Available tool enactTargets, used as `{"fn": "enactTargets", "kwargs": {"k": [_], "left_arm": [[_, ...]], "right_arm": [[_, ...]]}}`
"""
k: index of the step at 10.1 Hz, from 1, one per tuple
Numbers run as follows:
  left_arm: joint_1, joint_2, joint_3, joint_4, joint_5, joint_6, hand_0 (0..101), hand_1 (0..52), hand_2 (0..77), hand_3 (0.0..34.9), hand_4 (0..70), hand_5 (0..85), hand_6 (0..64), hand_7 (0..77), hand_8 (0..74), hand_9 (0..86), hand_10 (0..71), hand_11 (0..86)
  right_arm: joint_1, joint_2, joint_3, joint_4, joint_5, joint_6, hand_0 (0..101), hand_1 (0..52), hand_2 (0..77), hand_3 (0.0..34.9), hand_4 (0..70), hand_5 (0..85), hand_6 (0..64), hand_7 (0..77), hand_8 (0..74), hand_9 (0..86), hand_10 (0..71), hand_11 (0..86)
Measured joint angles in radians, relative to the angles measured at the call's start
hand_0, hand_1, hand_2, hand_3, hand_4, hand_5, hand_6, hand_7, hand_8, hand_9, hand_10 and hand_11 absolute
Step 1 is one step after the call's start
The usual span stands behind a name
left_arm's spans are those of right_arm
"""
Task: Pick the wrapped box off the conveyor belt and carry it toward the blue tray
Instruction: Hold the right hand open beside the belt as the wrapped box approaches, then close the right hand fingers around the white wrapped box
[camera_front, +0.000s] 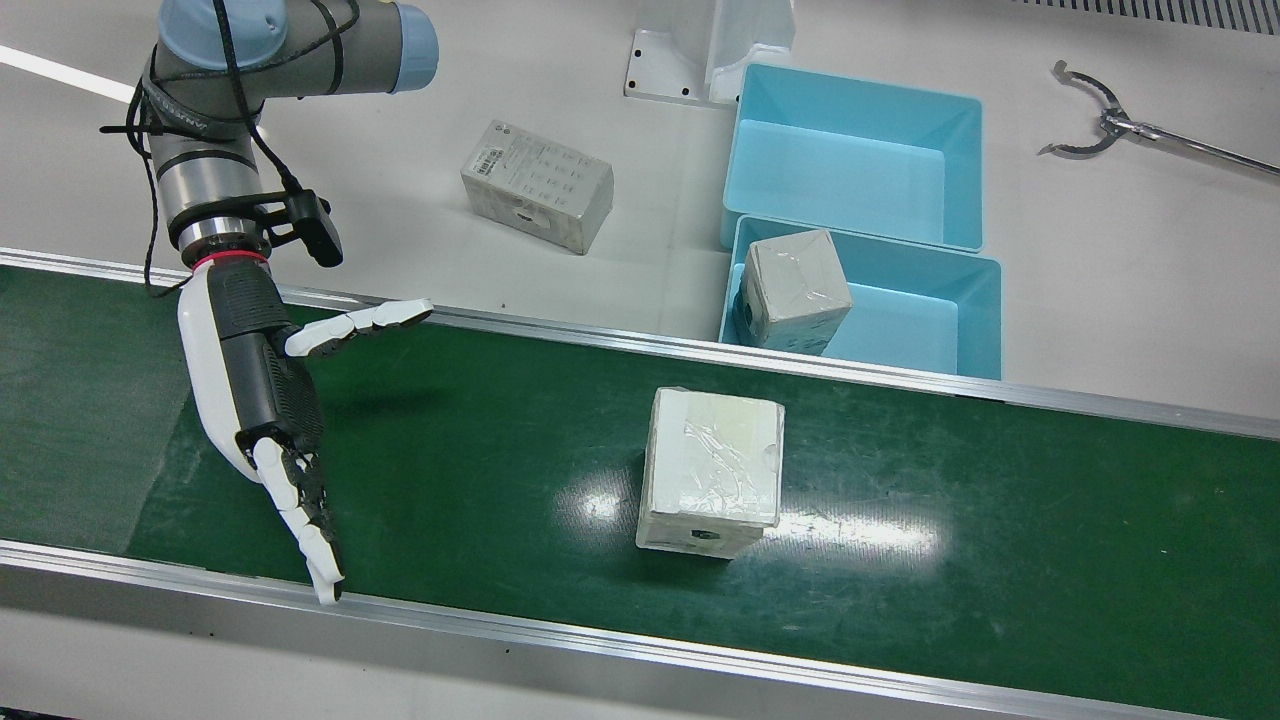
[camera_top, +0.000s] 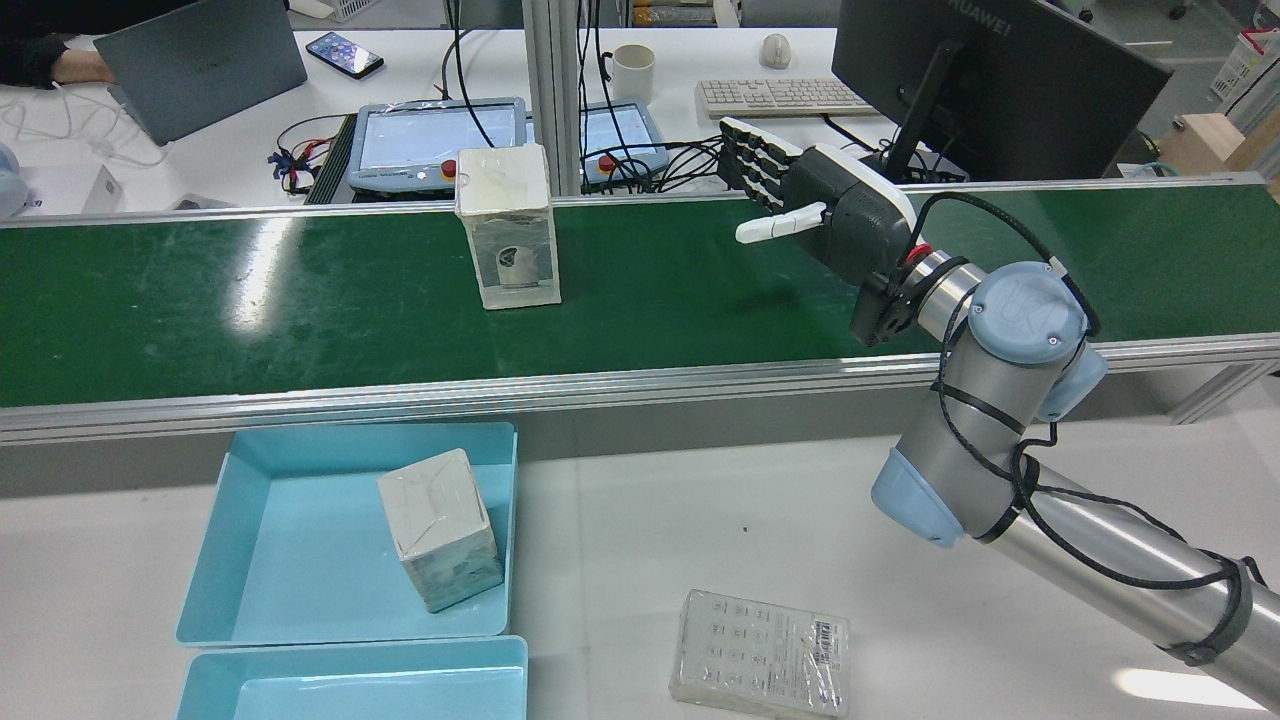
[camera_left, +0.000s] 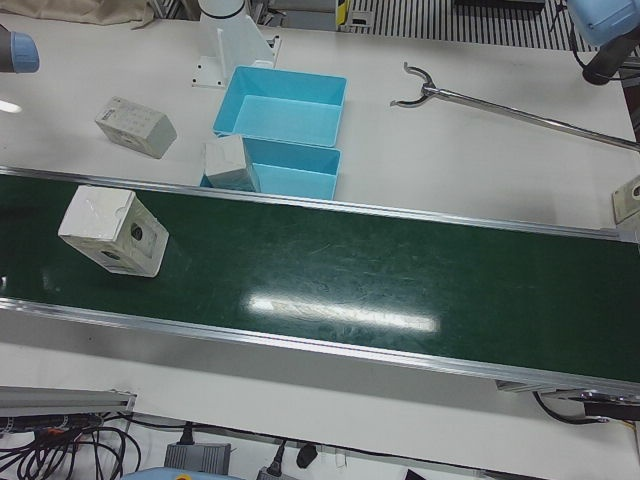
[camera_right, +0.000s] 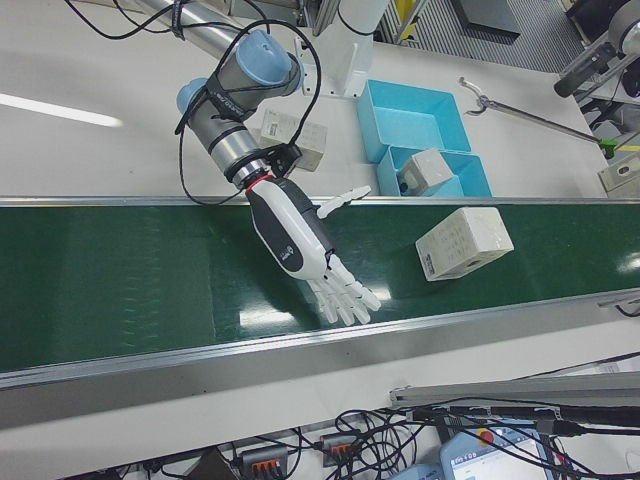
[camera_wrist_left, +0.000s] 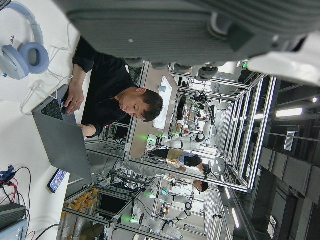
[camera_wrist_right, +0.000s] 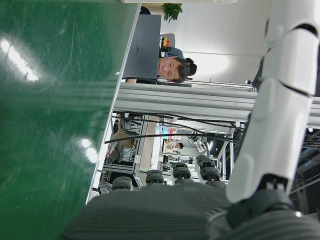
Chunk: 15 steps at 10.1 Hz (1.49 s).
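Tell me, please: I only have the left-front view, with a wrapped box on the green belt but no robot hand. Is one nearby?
Observer: Yes. The right hand hangs over the belt, fingers spread, holding nothing.
Operator: Is it touching the box?
Observer: No. In the front view it is well to the left of the wrapped box, with bare belt between them.
Operator: And the other hand?
Observer: The left hand shows only in its own camera, which faces the room, not the belt.
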Motion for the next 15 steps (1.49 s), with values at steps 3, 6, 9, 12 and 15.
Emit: {"fn": "enactTargets", "kwargs": {"k": [3, 6, 9, 12, 15], "left_arm": [[0.000, 0.000, 0.000, 0.000, 0.000, 0.000, 0, 0.0, 1.1, 0.0, 0.0, 1.1, 0.0, 0.0, 0.0, 0.0, 0.5, 0.0], [0.000, 0.000, 0.000, 0.000, 0.000, 0.000, 0, 0.0, 0.5, 0.0, 0.0, 1.1, 0.0, 0.0, 0.0, 0.0, 0.0, 0.0], [0.000, 0.000, 0.000, 0.000, 0.000, 0.000, 0, 0.0, 0.5, 0.0, 0.0, 1.1, 0.0, 0.0, 0.0, 0.0, 0.5, 0.0], [0.000, 0.000, 0.000, 0.000, 0.000, 0.000, 0, 0.0, 0.5, 0.0, 0.0, 1.1, 0.0, 0.0, 0.0, 0.0, 0.5, 0.0], [0.000, 0.000, 0.000, 0.000, 0.000, 0.000, 0, 0.0, 0.5, 0.0, 0.0, 1.1, 0.0, 0.0, 0.0, 0.0, 0.0, 0.0]], "right_arm": [[-0.002, 0.004, -0.002, 0.000, 0.000, 0.000, 43, 10.4, 9.3, 7.8, 2.2, 7.1, 0.0, 0.5, 2.2, 1.6, 0.5, 1.6], [-0.002, 0.005, -0.002, 0.000, 0.000, 0.000, 44, 10.4, 9.8, 9.4, 2.2, 7.1, 0.0, 0.5, 2.2, 1.6, 0.5, 1.6], [-0.004, 0.007, -0.003, -0.001, 0.000, -0.001, 43, 10.4, 9.8, 9.5, 2.2, 7.1, 0.0, 0.0, 1.1, 1.6, 0.0, 1.6], [-0.005, 0.009, -0.005, 0.000, 0.000, -0.002, 44, 10.4, 9.8, 9.5, 2.2, 7.6, 0.0, 0.0, 1.6, 1.6, 0.5, 1.6], [-0.009, 0.011, -0.006, 0.000, 0.000, -0.003, 44, 10.4, 9.8, 9.6, 2.2, 8.2, 0.0, 0.5, 1.6, 1.6, 0.0, 1.6]]}}
